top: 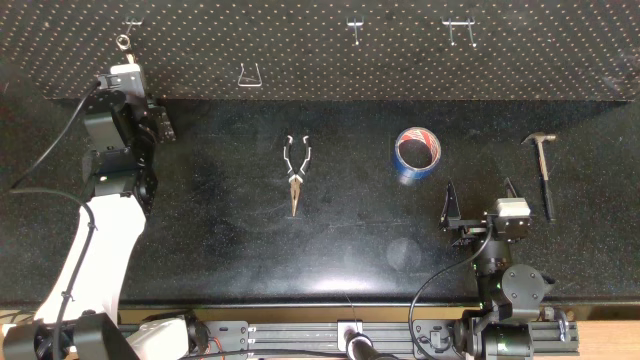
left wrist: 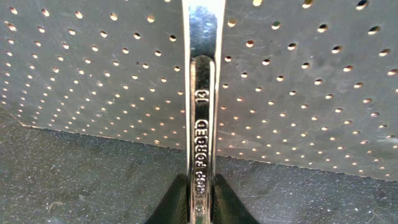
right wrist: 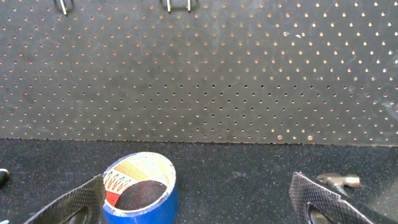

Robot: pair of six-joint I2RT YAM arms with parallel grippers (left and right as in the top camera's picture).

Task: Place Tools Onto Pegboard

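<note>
Now | left fingers (left wrist: 169, 204) clamped on wrench (left wrist: 202, 93) at pegboard (left wrist: 93, 74) | right fingers (right wrist: 68, 202) spread wide, empty

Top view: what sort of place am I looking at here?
Probably a workshop-style test bench: a pegboard with hooks behind a black table, where pliers, a tape roll and a hammer lie, and the left hand holds a wrench.

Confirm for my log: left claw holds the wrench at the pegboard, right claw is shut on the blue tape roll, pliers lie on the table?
Not quite. The right wrist view shows the right claw open, with the blue tape roll standing on the table ahead of it. The rest holds: left claw on the wrench at the pegboard, pliers on the table.
</note>
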